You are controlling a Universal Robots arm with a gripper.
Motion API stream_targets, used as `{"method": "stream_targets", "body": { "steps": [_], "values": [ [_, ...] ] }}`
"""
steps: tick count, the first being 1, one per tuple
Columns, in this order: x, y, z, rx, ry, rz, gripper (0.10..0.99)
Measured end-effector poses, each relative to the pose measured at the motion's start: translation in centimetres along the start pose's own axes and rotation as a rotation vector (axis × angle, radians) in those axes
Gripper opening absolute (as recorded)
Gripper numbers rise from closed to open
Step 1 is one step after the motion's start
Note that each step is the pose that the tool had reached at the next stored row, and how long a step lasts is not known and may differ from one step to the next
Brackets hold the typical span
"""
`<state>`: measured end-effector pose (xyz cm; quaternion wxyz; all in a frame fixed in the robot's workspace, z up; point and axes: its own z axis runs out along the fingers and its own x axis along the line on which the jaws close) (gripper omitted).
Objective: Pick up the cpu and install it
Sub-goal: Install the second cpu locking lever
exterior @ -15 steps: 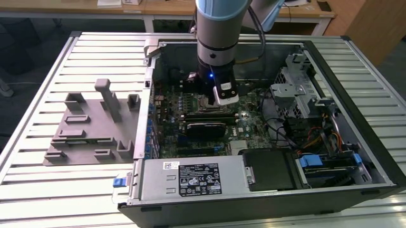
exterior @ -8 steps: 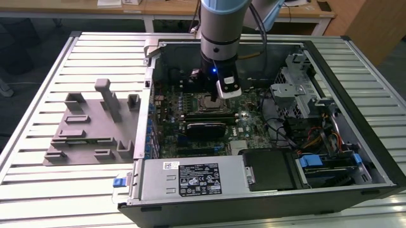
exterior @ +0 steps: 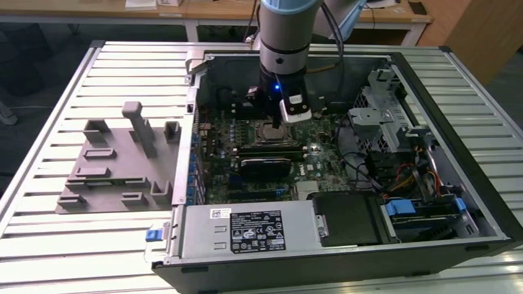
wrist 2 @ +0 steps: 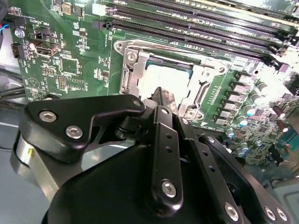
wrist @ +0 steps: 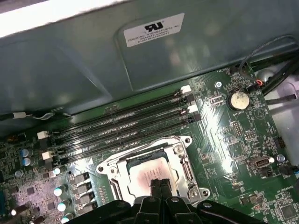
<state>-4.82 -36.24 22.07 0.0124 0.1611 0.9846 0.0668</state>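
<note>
cpu [wrist: 148, 176]: flat in socket [wrist: 152, 173], metal top up, square.
tool [wrist: 160, 187]: fingertips pressed together, just above cpu.
exterior view: grey tray [exterior: 114, 168] on surface [exterior: 49, 122].

Exterior view looks down on the open computer case [exterior: 343, 153] from high up; both wrist views sit close, sharing the socket [wrist: 154, 170].

A green motherboard [wrist: 219, 140] studded with silver-topped capacitors [wrist: 63, 191] carries four black memory slots [wrist: 121, 126] and a bright silver socket frame [wrist: 154, 163] ringing the pale, silvery-grey cpu [wrist: 149, 175]. At the cpu's six o'clock, the gripper [wrist: 161, 186] is matt black. The slatted table [exterior: 49, 122] is pale grey; the tray [exterior: 114, 165] darker grey.
</note>
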Motion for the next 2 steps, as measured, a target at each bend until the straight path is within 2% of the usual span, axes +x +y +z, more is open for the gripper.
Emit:
{"method": "stream_targets", "body": {
  "steps": [2],
  "values": [
    [0.0,0.0,0.0,0.0,0.0,0.0,0.106]
  ]
}}
